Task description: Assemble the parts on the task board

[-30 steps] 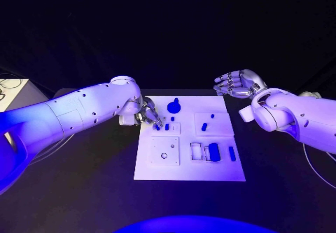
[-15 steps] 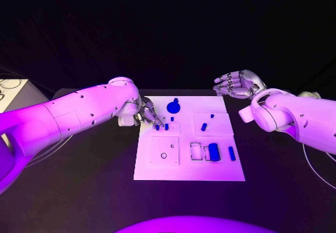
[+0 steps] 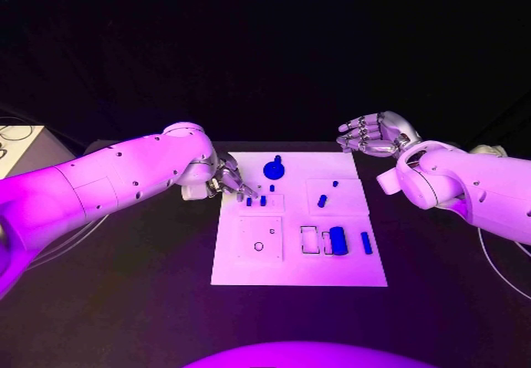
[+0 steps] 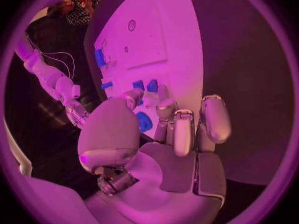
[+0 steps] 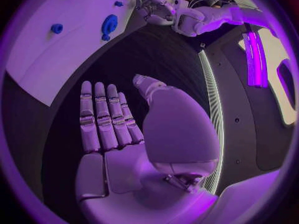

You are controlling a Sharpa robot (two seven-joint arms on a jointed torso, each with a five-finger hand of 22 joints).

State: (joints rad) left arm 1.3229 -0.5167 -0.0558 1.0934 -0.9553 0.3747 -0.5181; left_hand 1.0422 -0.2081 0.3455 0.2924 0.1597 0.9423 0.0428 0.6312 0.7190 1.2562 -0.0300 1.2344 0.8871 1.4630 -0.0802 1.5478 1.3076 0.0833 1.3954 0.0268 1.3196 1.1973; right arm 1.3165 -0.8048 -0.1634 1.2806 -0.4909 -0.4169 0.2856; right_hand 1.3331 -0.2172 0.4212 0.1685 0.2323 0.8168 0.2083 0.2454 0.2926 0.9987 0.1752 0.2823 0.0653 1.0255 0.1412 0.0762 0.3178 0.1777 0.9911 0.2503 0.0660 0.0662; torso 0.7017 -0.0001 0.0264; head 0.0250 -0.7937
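Observation:
The white task board (image 3: 298, 264) lies mid-table. A round blue part (image 3: 275, 169) sits at its far end. Two short blue pegs (image 3: 255, 201) stand just in front of it, and a larger blue block (image 3: 338, 240) sits near the right edge. My left hand (image 3: 230, 182) hovers over the board's far left edge beside the two pegs (image 4: 145, 85), its fingers (image 4: 174, 129) half curled and apart, holding nothing I can make out. A blue part (image 4: 144, 121) shows on the board between thumb and fingers. My right hand (image 3: 374, 132) hangs beyond the far right corner, its fingers (image 5: 102, 117) straight, empty.
More small blue pegs (image 3: 322, 200) and a slim bar (image 3: 366, 242) stand on the board's right half. A square plate with a round hole (image 3: 259, 246) takes up the near left. A pale box (image 3: 17, 146) sits at the table's far left. Black table surrounds the board.
My left hand has barely moved and is still beside the two pegs. The parts and my right hand have not moved.

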